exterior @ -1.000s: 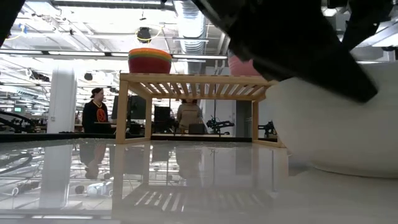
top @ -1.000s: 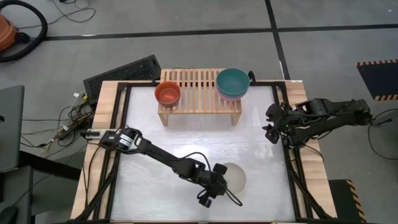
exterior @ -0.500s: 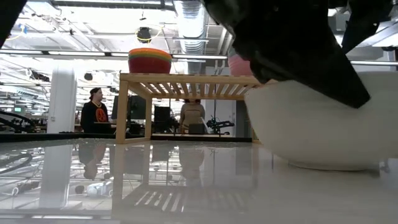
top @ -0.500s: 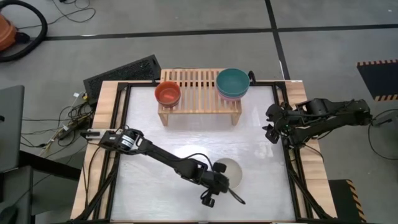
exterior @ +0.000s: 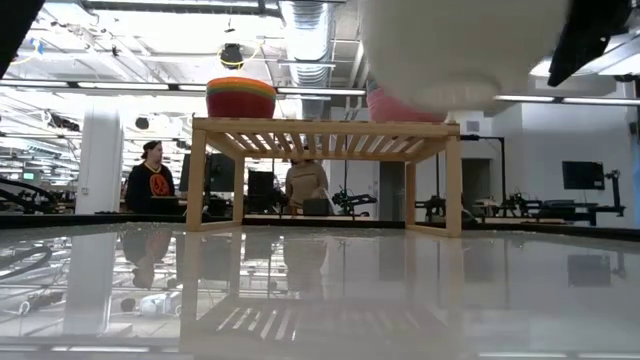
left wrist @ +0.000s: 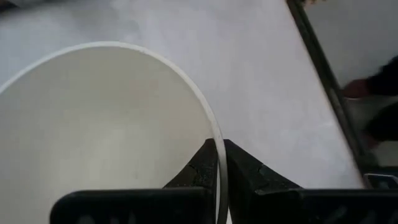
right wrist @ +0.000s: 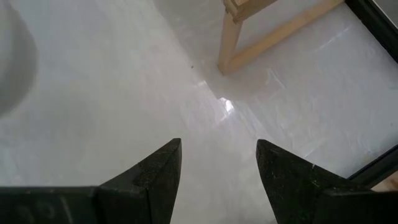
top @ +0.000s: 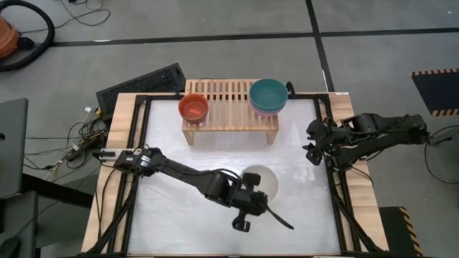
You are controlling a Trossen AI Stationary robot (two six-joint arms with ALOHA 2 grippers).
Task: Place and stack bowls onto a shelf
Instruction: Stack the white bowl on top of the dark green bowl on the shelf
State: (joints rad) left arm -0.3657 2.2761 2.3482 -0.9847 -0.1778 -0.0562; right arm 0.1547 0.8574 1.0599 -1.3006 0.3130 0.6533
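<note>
The cream-white bowl (top: 263, 182) hangs in the air over the table's near middle, and the low view shows its underside (exterior: 455, 45) high above the table top. My left gripper (top: 251, 193) is shut on it. The light-wood shelf (top: 228, 100) stands at the far edge on its two side legs. On its slats sit an orange-red bowl (top: 193, 107) and a teal bowl (top: 269, 93) stacked on a pink one (exterior: 398, 106). My right gripper (top: 313, 145) waits open at the table's right edge. My left gripper (left wrist: 219, 152) pinches the cream-white bowl's rim (left wrist: 210, 121) on its near-left side. One finger (left wrist: 200, 167) is inside the bowl and the other (left wrist: 247, 177) is outside. The fingers slant down onto the rim from above. The bowl is lifted clear of the table, mouth up.
A black keyboard (top: 140, 81) lies beyond the table's far left corner. Bare shelf slats (top: 229, 92) show between the two bowl stacks. White table top (top: 215, 150) lies between shelf and held bowl. People stand in the room behind the shelf (exterior: 152, 180).
My left gripper has risen and moved toward the far edge, carrying the cream-white bowl. The bowl stood on the table a second ago and now hangs clear above it, a little closer to the shelf.
</note>
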